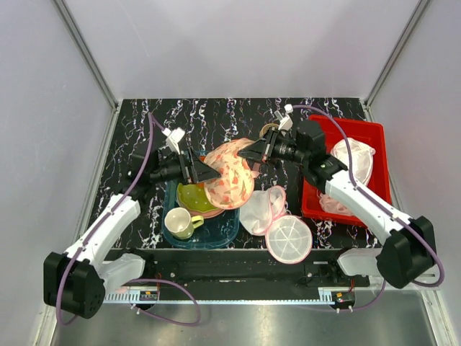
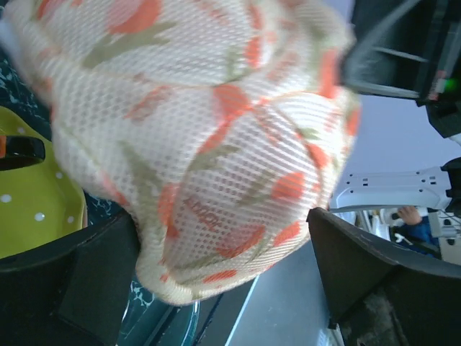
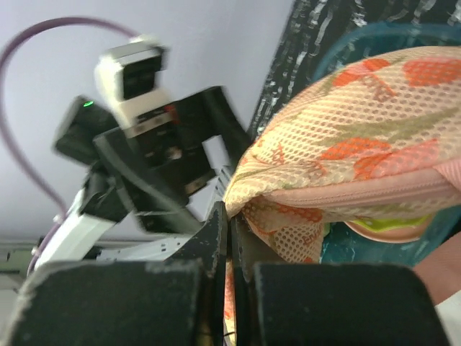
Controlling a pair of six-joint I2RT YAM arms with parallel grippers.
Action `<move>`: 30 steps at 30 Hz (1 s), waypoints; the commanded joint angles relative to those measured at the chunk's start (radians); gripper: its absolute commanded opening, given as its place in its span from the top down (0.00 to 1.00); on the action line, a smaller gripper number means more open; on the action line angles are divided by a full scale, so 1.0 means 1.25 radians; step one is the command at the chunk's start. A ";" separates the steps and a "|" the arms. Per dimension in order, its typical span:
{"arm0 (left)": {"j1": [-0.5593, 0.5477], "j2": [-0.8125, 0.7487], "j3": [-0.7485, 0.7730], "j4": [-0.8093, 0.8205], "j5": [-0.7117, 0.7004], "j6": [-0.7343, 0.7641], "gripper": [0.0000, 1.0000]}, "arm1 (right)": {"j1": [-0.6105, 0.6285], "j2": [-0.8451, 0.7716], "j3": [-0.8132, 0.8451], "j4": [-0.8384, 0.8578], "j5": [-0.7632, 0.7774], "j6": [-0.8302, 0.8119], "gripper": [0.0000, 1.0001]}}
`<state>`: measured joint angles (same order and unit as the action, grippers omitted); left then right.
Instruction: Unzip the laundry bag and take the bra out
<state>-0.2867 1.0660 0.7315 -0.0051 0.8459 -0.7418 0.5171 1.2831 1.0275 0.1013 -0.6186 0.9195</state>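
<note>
Holding the laundry bag raised over the teal tray, the right gripper pinches its edge tight while the left gripper stands wide open around the opposite side, so unzipping seems barely begun and next needs the zip pull gripped; no bra shows.

My right gripper pinches the edge of the peach, orange-printed mesh laundry bag, fingers pressed together. Behind it I see the left arm, blurred.
</note>
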 commanded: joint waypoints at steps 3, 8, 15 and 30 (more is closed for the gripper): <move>-0.020 -0.059 0.060 -0.094 -0.046 0.082 0.02 | 0.002 0.078 0.055 -0.048 0.038 0.069 1.00; -0.068 -0.088 0.047 -0.109 -0.066 0.078 0.01 | 0.002 0.123 0.076 -0.032 0.036 0.096 1.00; -0.095 -0.102 0.077 -0.084 -0.102 0.055 0.38 | 0.002 0.141 0.063 -0.005 0.021 0.121 1.00; -0.095 -0.010 0.320 -0.370 -0.345 0.179 1.00 | 0.002 0.065 0.096 -0.273 0.174 -0.050 0.12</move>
<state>-0.4118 1.0519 0.9939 -0.3912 0.5831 -0.5900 0.5144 1.4372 1.0775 -0.0521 -0.5121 0.9989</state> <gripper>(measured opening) 0.035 0.830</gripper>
